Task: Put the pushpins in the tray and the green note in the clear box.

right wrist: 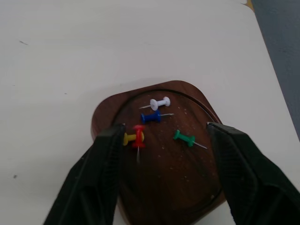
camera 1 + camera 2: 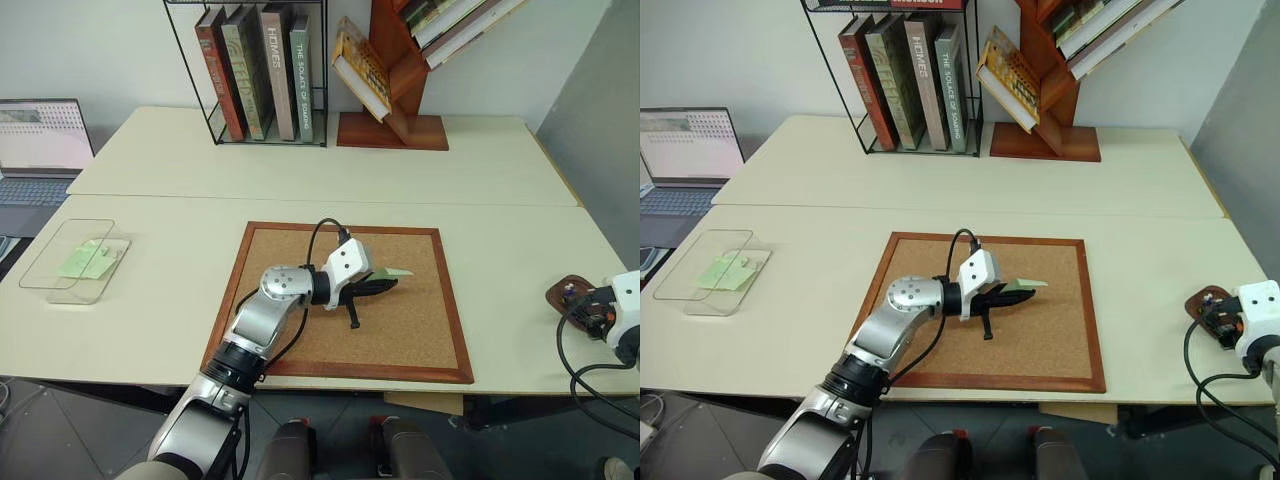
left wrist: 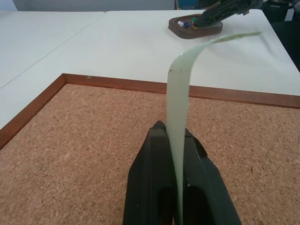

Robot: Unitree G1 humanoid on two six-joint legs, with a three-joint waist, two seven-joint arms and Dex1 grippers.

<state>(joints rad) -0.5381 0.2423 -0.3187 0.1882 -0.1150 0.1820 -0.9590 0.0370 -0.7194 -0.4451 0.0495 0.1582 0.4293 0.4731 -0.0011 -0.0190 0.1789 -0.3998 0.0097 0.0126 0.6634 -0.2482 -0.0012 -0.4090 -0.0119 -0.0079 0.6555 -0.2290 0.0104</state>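
My left gripper (image 2: 384,286) hovers over the corkboard (image 2: 300,300), shut on the green note (image 3: 180,93). The note stands up from between the black fingers (image 3: 150,159) and curls over at its free end. At the table's right edge sits the small dark-brown tray (image 1: 164,183), holding several pushpins: white (image 1: 160,103), blue (image 1: 152,116), red (image 1: 138,136), yellow (image 1: 128,138) and green (image 1: 183,138). My right gripper (image 1: 166,127) hangs just above the tray, open, one finger on each side and nothing between them. Far left on the table is the clear box (image 2: 50,275), with a pale green slip (image 2: 85,262) inside.
A wire rack of books (image 2: 258,70) and a slanted wooden bookshelf (image 2: 395,90) stand at the back of the table. An open laptop (image 2: 38,140) sits at the far left. A seam runs across the table behind the corkboard.
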